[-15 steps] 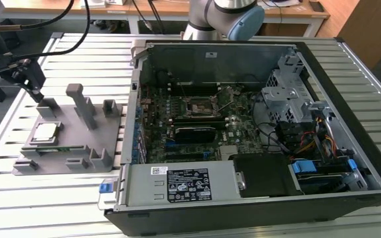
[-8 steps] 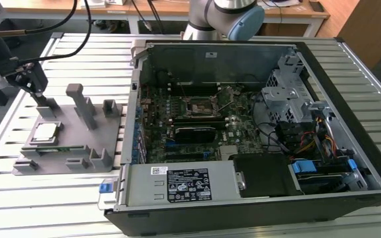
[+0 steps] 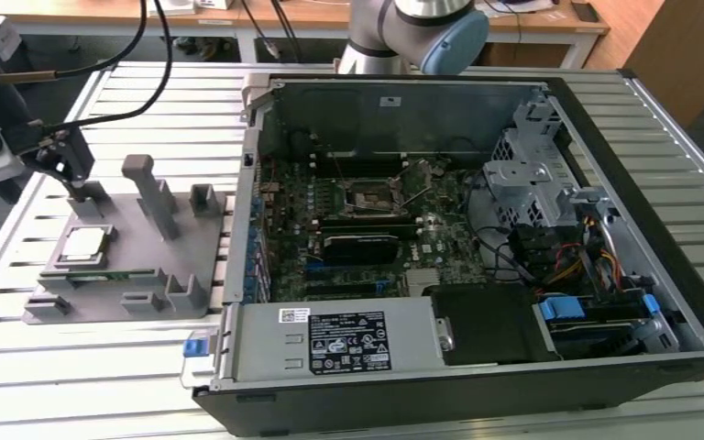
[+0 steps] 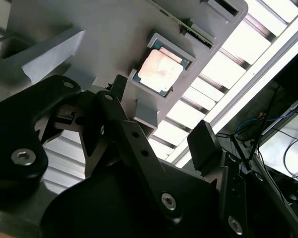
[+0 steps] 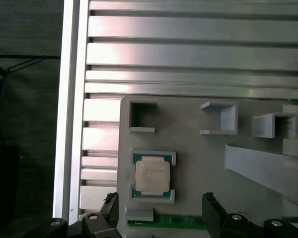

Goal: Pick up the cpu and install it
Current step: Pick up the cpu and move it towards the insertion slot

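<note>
While the cpu lies in a square recess of the grey fixture on the slatted tabletop, the pincer hangs close above that fixture, spread wide and empty.

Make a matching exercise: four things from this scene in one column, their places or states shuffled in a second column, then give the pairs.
1. cpu
2. gripper
3. computer case
4. fixture

A. lies open on the exterior view's right
B. grey, resting on the slatted table
C. seated in a square pocket
D. open, holding nothing, over the fixture

Pairs: 1-C, 2-D, 3-A, 4-B
</note>
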`<state>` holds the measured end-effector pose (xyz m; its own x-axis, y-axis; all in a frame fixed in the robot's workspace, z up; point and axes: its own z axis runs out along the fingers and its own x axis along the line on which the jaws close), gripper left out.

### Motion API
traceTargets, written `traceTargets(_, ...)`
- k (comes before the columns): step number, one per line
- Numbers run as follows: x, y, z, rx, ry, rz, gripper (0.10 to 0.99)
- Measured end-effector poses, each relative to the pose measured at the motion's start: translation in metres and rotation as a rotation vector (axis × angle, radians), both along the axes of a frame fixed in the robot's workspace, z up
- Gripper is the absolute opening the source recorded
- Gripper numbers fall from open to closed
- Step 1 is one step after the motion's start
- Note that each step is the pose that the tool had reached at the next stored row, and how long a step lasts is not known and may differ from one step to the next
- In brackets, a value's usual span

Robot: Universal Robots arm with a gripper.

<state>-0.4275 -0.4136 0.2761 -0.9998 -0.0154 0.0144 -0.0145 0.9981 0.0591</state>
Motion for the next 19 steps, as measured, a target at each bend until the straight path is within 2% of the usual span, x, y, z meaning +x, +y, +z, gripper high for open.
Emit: traceTargets(19,-0.0010,0.0000,-0.0346,0.001,0.0001,0.000,0.765)
